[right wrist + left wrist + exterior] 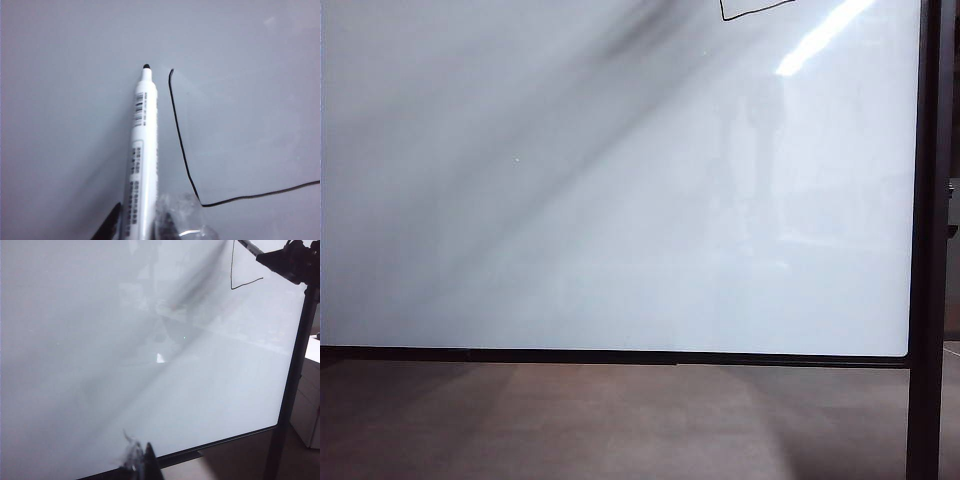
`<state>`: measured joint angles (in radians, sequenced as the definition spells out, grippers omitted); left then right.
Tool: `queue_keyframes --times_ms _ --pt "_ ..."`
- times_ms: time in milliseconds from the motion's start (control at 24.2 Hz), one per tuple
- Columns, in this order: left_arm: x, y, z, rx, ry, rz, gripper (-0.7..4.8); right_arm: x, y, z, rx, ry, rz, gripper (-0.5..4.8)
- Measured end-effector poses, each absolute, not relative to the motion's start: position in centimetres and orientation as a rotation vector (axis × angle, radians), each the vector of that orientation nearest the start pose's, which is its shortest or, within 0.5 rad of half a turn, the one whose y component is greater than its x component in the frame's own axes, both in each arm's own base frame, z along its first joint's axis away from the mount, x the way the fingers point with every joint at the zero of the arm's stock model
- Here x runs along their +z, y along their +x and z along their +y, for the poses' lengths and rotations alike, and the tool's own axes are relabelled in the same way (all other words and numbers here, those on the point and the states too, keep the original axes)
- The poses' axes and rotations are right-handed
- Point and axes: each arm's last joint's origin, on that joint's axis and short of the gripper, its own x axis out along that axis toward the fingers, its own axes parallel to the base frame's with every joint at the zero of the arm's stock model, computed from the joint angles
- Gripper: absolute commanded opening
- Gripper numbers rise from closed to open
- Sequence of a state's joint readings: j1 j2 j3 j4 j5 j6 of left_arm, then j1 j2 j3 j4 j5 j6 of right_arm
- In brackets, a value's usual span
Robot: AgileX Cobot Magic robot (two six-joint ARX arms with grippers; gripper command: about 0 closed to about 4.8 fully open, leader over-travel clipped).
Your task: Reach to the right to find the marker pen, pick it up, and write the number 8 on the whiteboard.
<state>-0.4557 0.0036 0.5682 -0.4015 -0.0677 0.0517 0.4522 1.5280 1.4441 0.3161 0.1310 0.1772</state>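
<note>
Marker, white-barrelled and black-tipped [141, 150], sits clamped in my right tool [142, 225], tip just beside the thin black L-shaped line [182, 150] on the glossy white board [570, 220]; I'd press lightly. Left tool [140, 462] low, state unclear.

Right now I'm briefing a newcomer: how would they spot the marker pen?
Find the whiteboard, then the black line near its top right corner. The marker pen is the white barrel with a black tip, held by the right hand beside that line.
</note>
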Motion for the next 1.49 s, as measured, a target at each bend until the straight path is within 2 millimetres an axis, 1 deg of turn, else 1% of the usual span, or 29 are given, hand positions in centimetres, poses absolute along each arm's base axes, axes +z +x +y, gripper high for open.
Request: queue_keyframes --times_ms 124,619,825,1031,1279,1485 --pt "30.2 2.4 -1.0 -0.383 0.008 -0.169 -0.05 42.9 31.8 15.0 0.325 0.24 -0.195 -0.05" --pt "30.2 2.4 -1.0 -0.383 0.008 -0.169 -0.05 43.0 32.6 12.6 0.259 0.232 -0.205 -0.05" --pt "30.2 2.4 -1.0 -0.384 0.008 -0.169 -0.05 43.0 32.6 12.4 0.238 0.234 -0.202 -0.05" --pt "30.2 2.4 -1.0 -0.383 0.008 -0.169 -0.05 43.3 32.9 10.6 0.186 0.233 -0.206 -0.05" --pt "30.2 2.4 -1.0 -0.383 0.008 -0.169 -0.05 43.4 33.1 9.1 0.142 0.242 -0.204 -0.05" --pt "30.2 2.4 -1.0 -0.384 0.009 -0.168 -0.05 43.3 33.1 9.0 0.143 0.238 -0.167 -0.05"
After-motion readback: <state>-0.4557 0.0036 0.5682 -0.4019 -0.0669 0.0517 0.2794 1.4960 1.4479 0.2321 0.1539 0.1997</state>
